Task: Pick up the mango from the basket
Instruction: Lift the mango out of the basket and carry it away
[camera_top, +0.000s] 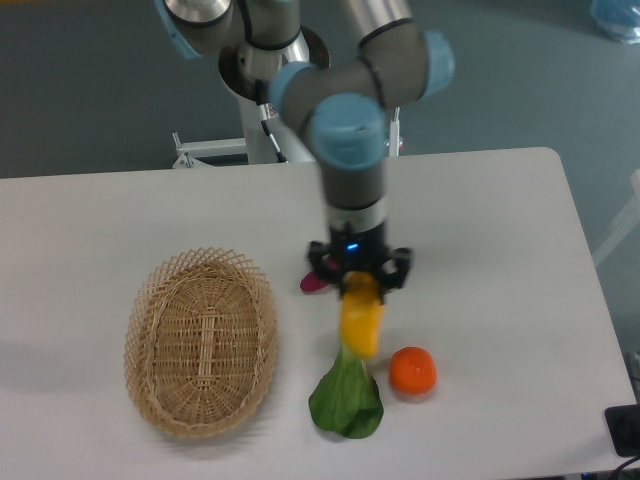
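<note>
My gripper (359, 285) is shut on the mango (361, 322), a smooth yellow-orange fruit that hangs down from the fingers above the table, over the top of the leafy green. The wicker basket (200, 340) stands at the left front of the table, well left of the gripper, with nothing in it.
A green bok choy (346, 396) lies just below the mango. A round orange tangerine (412, 370) sits to its right. A purple-red sweet potato (312, 282) is mostly hidden behind the gripper. The arm's base stands at the table's back edge.
</note>
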